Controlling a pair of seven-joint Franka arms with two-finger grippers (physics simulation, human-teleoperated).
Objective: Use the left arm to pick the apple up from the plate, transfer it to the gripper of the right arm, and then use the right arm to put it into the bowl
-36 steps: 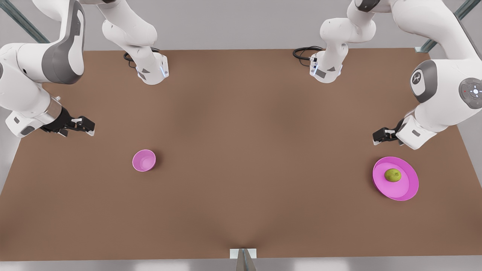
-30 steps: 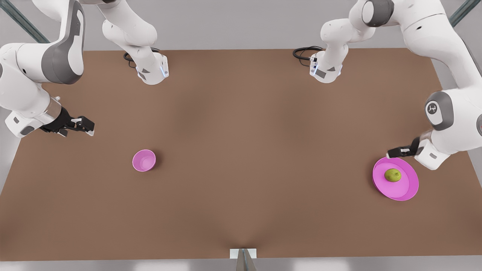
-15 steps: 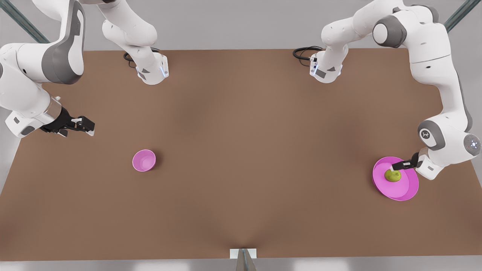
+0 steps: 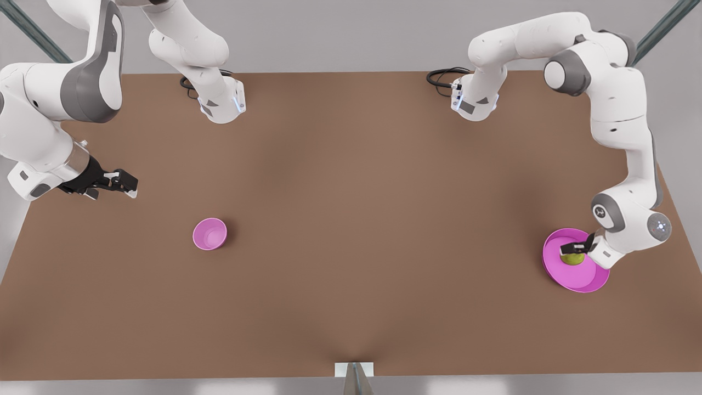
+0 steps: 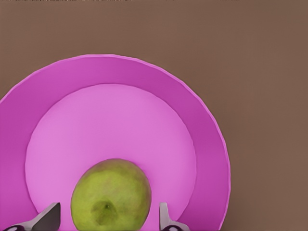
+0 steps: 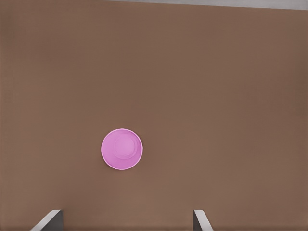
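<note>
Brown matte tabletop (image 4: 351, 219) carried the wide, shallow magenta plate (image 4: 595, 280) at about four o'clock in the front view, the small round yellow-green apple (image 5: 111, 195) resting on it between the spread fingers of the left gripper (image 5: 108, 219). Firm, smooth and light by its look, the apple would probably slip unless pinched across its widest girth. At nine o'clock, the right gripper (image 4: 123, 185) waited, fingers parted, well apart from the small deep magenta bowl (image 6: 121, 148).

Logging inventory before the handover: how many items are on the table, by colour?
Magenta-pink: 2, the plate and the bowl
Yellow-green: 1, the apple
Total: 3
</note>
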